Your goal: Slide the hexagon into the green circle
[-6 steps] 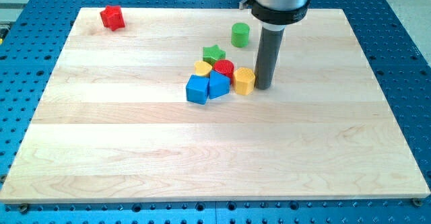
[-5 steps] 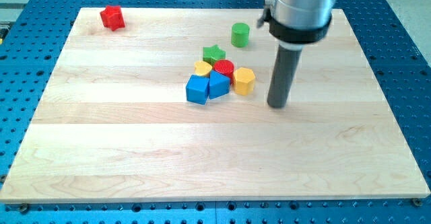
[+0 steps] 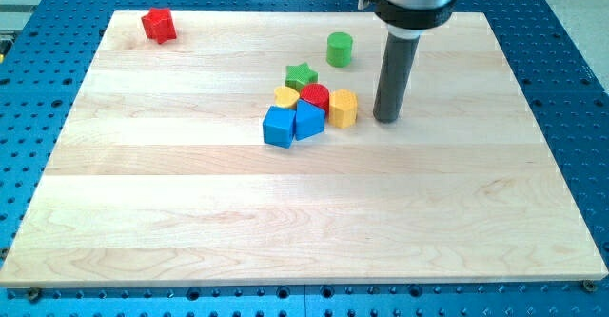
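Note:
The yellow hexagon (image 3: 343, 108) stands on the wooden board at the right end of a tight cluster of blocks. The green circle (image 3: 339, 49) is a short cylinder standing alone toward the view's top, above the hexagon. My tip (image 3: 385, 118) rests on the board to the right of the hexagon, a short gap apart from it and level with its lower edge. The rod rises straight up from it.
The cluster also holds a red circle (image 3: 316, 97), a green star (image 3: 302, 76), a yellow heart-like block (image 3: 286, 96), a blue cube (image 3: 279, 127) and a blue pentagon-like block (image 3: 309, 119). A red star (image 3: 158, 25) sits at the board's top left.
My tip moved away to the lower right of the hexagon, then came back up and left to stand close on its right. The hexagon has shifted very slightly.

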### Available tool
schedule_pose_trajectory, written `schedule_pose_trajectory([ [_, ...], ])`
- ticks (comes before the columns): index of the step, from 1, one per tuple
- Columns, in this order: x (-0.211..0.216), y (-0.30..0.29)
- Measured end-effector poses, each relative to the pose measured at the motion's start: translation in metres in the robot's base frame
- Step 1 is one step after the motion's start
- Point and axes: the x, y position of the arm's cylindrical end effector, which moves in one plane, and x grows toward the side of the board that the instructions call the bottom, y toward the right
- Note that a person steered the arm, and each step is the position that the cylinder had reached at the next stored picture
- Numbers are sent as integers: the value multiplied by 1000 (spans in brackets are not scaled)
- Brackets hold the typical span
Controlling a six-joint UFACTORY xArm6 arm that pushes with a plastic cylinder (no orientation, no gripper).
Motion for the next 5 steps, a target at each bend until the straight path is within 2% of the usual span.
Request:
schedule_pose_trajectory([
  [3,21,-72],
  [4,13,-78],
  [5,0,-31],
])
